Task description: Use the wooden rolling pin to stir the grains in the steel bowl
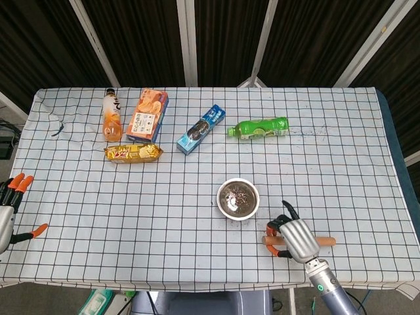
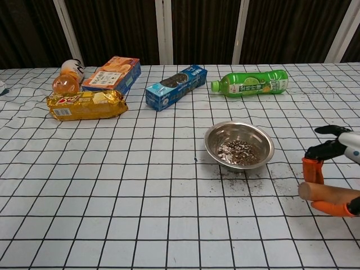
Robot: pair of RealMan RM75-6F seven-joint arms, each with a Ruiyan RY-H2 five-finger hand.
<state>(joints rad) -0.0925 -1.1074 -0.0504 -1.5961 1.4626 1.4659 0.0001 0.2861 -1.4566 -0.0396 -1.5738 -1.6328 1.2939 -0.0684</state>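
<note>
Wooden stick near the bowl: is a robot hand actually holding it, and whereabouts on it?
Yes. The right robot hand grips the wooden rolling pin near its left end, both ends sticking out. The left robot hand holds nothing.
</note>
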